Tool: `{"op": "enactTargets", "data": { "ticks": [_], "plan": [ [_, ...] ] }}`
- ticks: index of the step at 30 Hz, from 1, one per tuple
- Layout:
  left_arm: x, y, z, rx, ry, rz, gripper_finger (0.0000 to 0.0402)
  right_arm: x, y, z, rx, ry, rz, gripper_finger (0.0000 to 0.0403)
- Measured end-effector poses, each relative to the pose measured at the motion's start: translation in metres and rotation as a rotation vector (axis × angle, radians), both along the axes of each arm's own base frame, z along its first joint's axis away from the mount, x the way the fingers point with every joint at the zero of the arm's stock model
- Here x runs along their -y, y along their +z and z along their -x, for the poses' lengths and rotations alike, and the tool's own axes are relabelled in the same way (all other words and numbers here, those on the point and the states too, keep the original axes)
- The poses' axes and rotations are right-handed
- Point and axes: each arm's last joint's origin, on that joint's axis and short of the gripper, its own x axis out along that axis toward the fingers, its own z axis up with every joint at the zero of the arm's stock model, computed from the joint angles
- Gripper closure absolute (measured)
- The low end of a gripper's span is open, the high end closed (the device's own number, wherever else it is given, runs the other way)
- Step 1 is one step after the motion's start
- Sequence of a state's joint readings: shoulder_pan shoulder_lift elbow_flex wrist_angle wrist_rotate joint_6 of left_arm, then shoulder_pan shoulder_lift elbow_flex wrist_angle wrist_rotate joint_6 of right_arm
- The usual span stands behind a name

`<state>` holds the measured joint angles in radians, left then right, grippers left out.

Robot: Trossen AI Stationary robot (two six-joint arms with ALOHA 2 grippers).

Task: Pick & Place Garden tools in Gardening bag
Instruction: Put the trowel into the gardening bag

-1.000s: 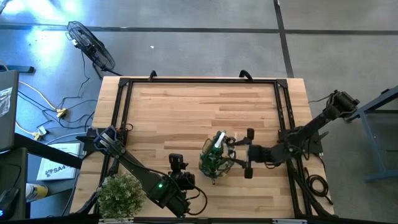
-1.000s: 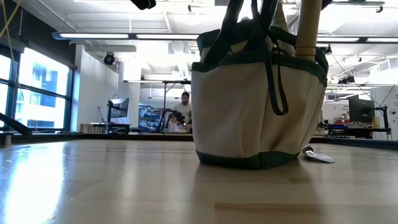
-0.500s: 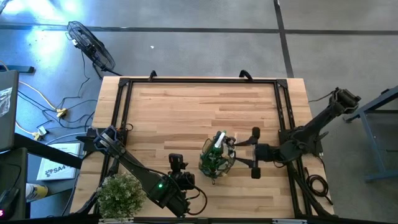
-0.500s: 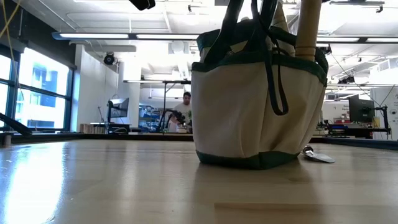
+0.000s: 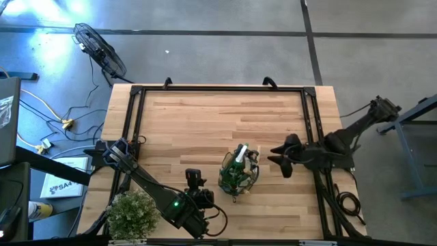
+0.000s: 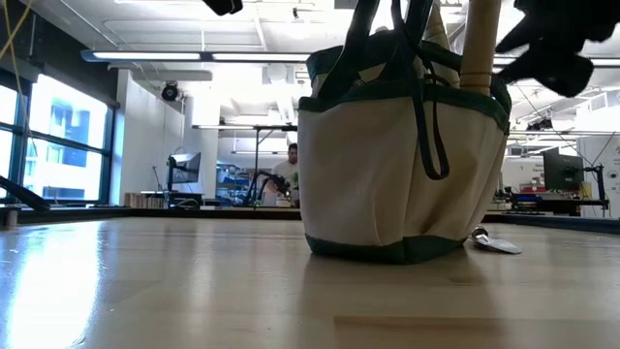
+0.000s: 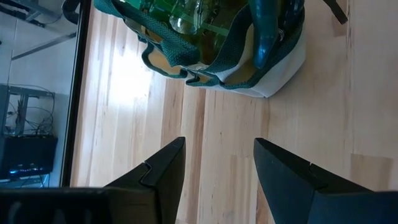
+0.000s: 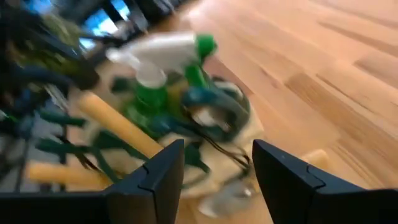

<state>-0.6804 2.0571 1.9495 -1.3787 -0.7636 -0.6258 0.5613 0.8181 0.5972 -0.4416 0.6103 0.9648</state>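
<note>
Desk (image 5: 205, 116): I see bare wood around the bag, one small metal tool lying loose.
Gardening bag (image 5: 238, 175): stands upright just beside my right gripper (image 5: 283, 158), so handles poke out.
Garden tools (image 8: 155, 81): packed inside it, except the loose one.
Right gripper: parted, empty.
Left gripper (image 7: 214, 171): parked near the bag, parted, empty.

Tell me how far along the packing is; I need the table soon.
Looks nearly done: the bag holds wooden handles and a spray bottle. Both claws, left and right, are open and empty. A small flat piece lies beside the bag, possibly left to pack.
</note>
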Motion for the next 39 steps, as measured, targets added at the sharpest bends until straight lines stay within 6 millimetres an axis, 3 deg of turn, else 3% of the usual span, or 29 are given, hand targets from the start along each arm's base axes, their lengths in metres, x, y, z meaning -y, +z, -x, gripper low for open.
{"op": "enactTargets", "data": {
  "ticks": [12,20,30,39],
  "plan": [
    [0.002,-0.001,-0.001,-0.007,0.0,0.046,0.022,0.005,-0.006,-0.005,-0.16,0.547,0.58,0.0224],
    [0.002,0.0,-0.001,0.01,0.003,0.034,0.022,0.014,-0.021,-0.022,-0.336,0.563,0.912,0.0237],
    [0.001,0.0,-0.001,0.01,-0.002,0.023,0.022,0.02,-0.056,-0.047,-0.578,0.632,0.978,0.0259],
    [-0.001,0.001,-0.004,0.025,-0.006,-0.017,0.022,0.014,-0.083,-0.064,-0.661,0.668,0.983,0.0262]
  ]
}}
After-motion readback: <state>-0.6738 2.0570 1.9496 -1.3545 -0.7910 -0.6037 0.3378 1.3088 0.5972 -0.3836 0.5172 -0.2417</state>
